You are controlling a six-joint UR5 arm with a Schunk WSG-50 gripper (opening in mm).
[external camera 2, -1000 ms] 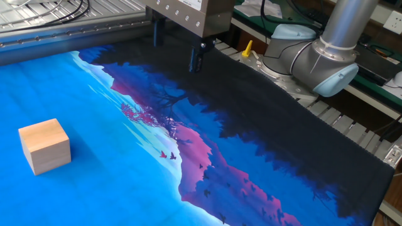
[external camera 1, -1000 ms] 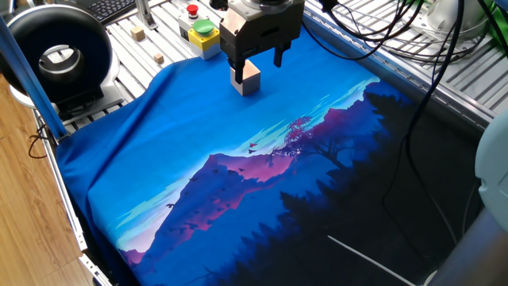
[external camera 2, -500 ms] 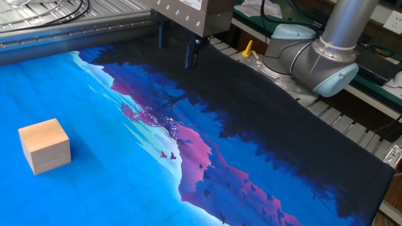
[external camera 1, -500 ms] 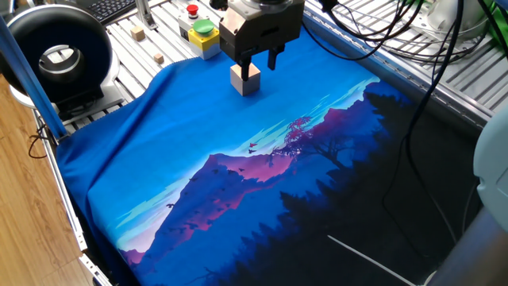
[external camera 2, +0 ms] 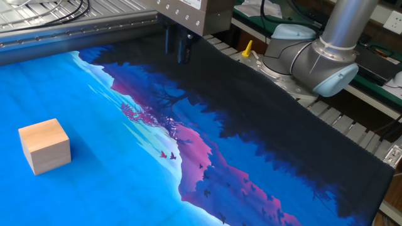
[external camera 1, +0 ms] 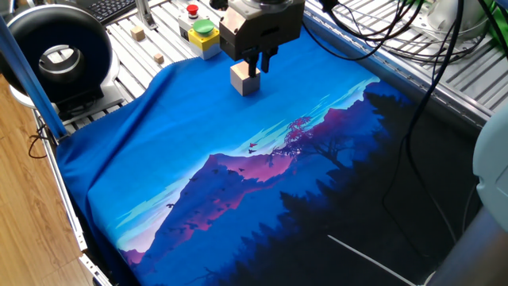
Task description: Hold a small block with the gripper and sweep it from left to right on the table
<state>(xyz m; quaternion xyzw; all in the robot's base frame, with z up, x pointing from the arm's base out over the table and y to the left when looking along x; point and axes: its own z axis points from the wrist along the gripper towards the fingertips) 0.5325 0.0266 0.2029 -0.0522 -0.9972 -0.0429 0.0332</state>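
Block (external camera 2: 44, 146) is sitting free on the desk's blue cloth (external camera 2: 94, 188), well apart from the gripper (external camera 2: 176, 47), whose jaws are hanging nearly together, holding nothing. Being light, rigid wood, it is probably best pinched across two flat opposite faces.
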